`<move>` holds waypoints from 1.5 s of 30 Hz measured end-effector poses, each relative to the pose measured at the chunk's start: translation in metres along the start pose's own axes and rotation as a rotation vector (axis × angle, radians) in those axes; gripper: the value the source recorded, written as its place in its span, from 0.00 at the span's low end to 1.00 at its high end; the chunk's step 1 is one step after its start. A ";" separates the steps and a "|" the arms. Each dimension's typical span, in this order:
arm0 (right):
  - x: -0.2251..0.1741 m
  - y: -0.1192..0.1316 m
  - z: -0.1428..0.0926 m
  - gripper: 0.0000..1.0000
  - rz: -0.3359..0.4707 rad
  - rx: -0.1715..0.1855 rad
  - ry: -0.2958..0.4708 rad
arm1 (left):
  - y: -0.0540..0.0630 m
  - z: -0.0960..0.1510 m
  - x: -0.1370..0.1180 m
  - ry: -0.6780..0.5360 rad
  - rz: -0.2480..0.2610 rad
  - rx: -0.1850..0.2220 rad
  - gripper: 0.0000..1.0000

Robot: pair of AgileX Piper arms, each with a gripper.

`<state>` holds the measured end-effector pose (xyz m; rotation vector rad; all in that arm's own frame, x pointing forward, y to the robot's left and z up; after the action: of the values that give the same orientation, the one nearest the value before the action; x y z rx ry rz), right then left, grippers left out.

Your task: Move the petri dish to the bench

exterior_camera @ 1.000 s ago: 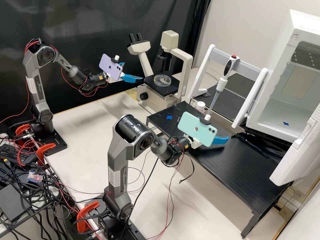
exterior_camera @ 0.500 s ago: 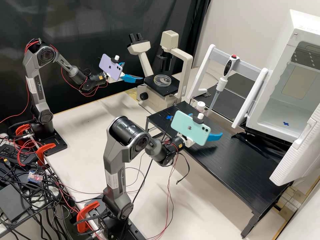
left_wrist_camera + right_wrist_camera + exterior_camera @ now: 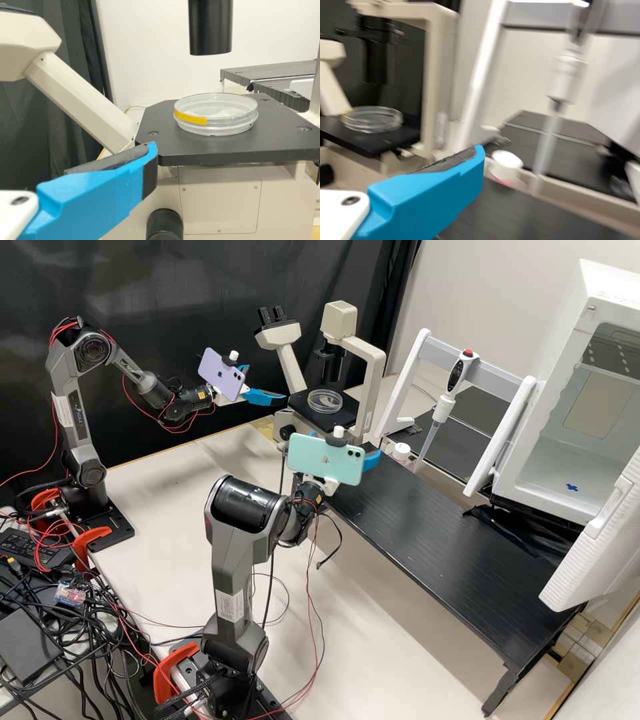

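In the high view, the right fingers (image 3: 371, 460) are near the microscope (image 3: 377, 370); a big swing might bump it and knock the petri dish (image 3: 325, 401) off the black stage (image 3: 333, 421). The left fingers (image 3: 263, 397) are spread apart and empty, just beside that stage. In the left wrist view, pinching too high could pull off only the lid (image 3: 235, 111); the dish lies flat, past the fingers, not touching. In the right wrist view, the dish is well apart from fingers that look open, holding nothing.

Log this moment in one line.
petri dish: on microscope stage | left gripper: open, beside stage | right gripper: open | transfer to bench: not yet done
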<state>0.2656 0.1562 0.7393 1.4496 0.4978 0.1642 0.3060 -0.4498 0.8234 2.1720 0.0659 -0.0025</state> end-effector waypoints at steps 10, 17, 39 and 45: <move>0.048 -0.018 -0.047 1.00 -0.068 -0.076 0.114 | 0.000 0.000 0.000 0.000 0.000 0.000 1.00; 0.088 -0.024 -0.064 1.00 -0.125 -0.131 0.113 | 0.000 0.000 0.000 0.000 0.000 0.000 1.00; 0.191 -0.021 -0.062 1.00 -0.260 -0.085 0.038 | 0.000 0.000 0.000 0.000 0.000 0.000 1.00; 0.205 -0.036 -0.050 1.00 -0.321 -0.035 0.003 | 0.000 0.000 0.000 0.000 0.000 0.000 1.00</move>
<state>0.4196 0.2785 0.6557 1.3163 0.7188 -0.0809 0.3060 -0.4498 0.8234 2.1720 0.0659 -0.0025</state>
